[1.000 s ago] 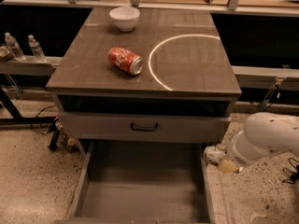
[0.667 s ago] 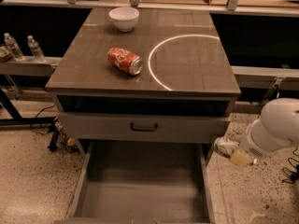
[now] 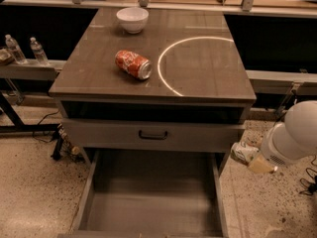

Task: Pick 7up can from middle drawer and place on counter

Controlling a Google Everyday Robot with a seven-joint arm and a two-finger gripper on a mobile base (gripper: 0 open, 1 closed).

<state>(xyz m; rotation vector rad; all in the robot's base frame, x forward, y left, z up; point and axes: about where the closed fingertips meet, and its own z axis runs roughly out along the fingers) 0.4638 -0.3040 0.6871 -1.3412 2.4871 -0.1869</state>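
In the one camera view, the pincer (image 3: 249,158) hangs off the right side of the cabinet, beside the corner of the closed drawer front (image 3: 109,133) and below the level of the worktop (image 3: 213,78). It is clamped on the 7up can (image 3: 240,152), whose pale body sticks out to the left of the white arm (image 3: 296,133). The middle drawer (image 3: 153,207) stands pulled out with a bare grey floor, so the pick looks done and the step in hand is the carry up to the worktop. To do it well, I would raise the can straight up first until it is clearly above the worktop's right edge, since a sideways swing now would risk knocking it against that edge or the cabinet's side. Then move inward over the open stretch inside the white circle line (image 3: 159,68), well apart from the red-orange can (image 3: 132,64) lying on its side and the white bowl (image 3: 132,19) at the back. Lower until the base sits flat before letting go, as a tilted release could let it roll.
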